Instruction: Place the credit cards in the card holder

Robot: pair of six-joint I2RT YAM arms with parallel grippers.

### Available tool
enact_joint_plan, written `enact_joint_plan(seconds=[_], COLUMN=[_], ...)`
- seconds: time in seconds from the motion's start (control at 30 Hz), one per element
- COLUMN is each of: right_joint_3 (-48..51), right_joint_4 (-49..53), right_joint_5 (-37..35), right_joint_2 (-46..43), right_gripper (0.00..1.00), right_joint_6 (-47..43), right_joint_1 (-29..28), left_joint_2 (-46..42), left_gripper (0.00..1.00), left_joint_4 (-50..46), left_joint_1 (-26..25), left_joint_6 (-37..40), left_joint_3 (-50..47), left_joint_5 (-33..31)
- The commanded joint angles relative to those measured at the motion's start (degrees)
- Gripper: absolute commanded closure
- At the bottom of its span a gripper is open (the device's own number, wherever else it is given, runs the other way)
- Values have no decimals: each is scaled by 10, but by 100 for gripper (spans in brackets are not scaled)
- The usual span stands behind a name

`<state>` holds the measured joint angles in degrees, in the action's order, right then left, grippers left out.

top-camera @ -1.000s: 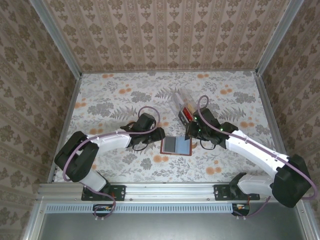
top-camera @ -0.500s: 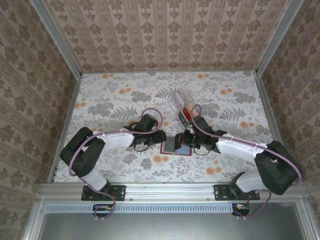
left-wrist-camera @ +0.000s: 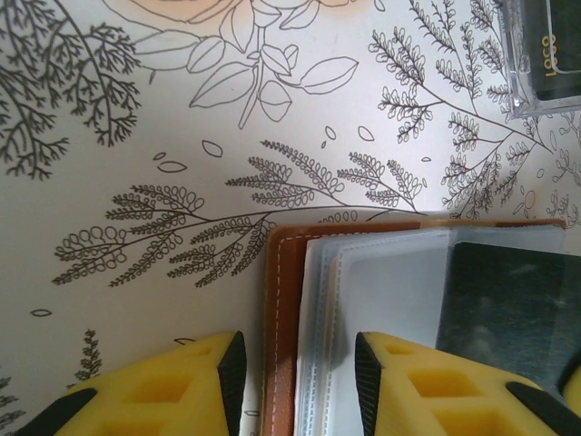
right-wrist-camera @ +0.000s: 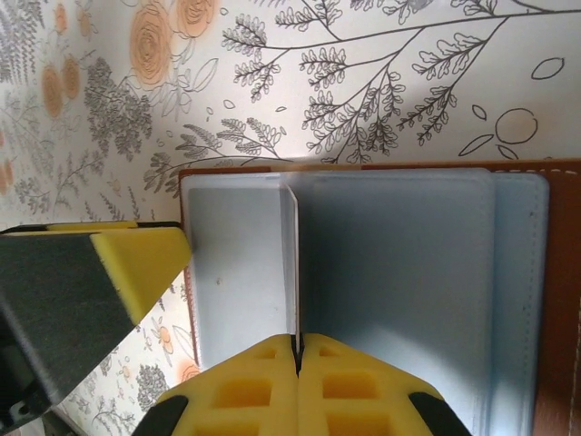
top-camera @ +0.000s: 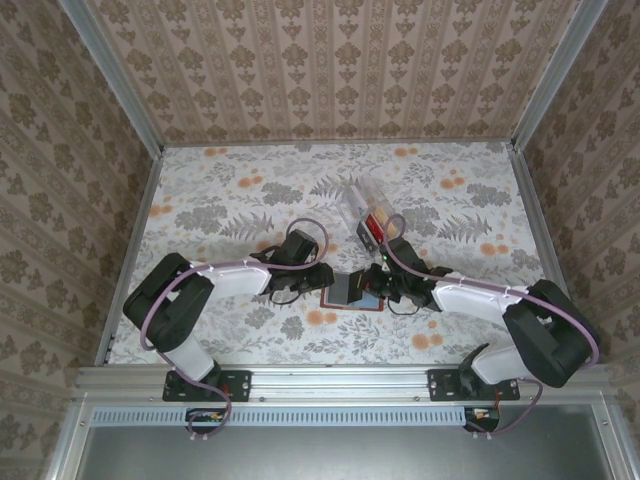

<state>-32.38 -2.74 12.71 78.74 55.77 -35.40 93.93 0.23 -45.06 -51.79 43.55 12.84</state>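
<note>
The small brown leather folding card holder (left-wrist-camera: 278, 309) lies open on the floral-printed counter (top-camera: 230, 200), near its front edge and between the two arms, its clear plastic sleeves facing up. A thin dark grey plastic card (left-wrist-camera: 508, 309) stands over the sleeves on the holder's right part. The right hand (right-wrist-camera: 298, 350) grips this card with its yellow fingers pressed together; in the right wrist view the card shows edge-on as a thin pale line running from the seam between the fingers out across the sleeves.

The left hand (left-wrist-camera: 300, 350) sits at the holder's left side with its jaws partly apart. The stitched leather edge and the first sleeves lie in the gap between them. One yellow finger (left-wrist-camera: 172, 386) is over the bare counter just beside the leather and the other is over the sleeves. Whether either pad presses on the holder cannot be told.

Just behind the holder, a clear plastic box (top-camera: 355, 205) lies on the counter with red-orange and dark cards inside.
</note>
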Motion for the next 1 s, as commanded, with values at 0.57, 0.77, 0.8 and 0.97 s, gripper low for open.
enact_joint_plan(seconds=[0.57,0.77,0.8,0.97], right_joint_3=[36,38,37,33], right_joint_4=[-52,-31,-30,-36], right_joint_5=[26,14,14,19], right_joint_2=[5,-28,-32,-34], right_gripper=[100,99,100,99], right_joint_6=[9,4,4,1], right_joint_1=[6,13,13,15], left_joint_2=[16,14,14,15], left_gripper=[67,68,68,68], left_joint_4=[-6,-6,-6,-6], left_joint_1=[-12,-14,-14,-14], left_joint_6=[-5,-9,-9,-9], left_joint_3=[-4,-9,-9,-7], left_joint_5=[-4,-7,-9,-10])
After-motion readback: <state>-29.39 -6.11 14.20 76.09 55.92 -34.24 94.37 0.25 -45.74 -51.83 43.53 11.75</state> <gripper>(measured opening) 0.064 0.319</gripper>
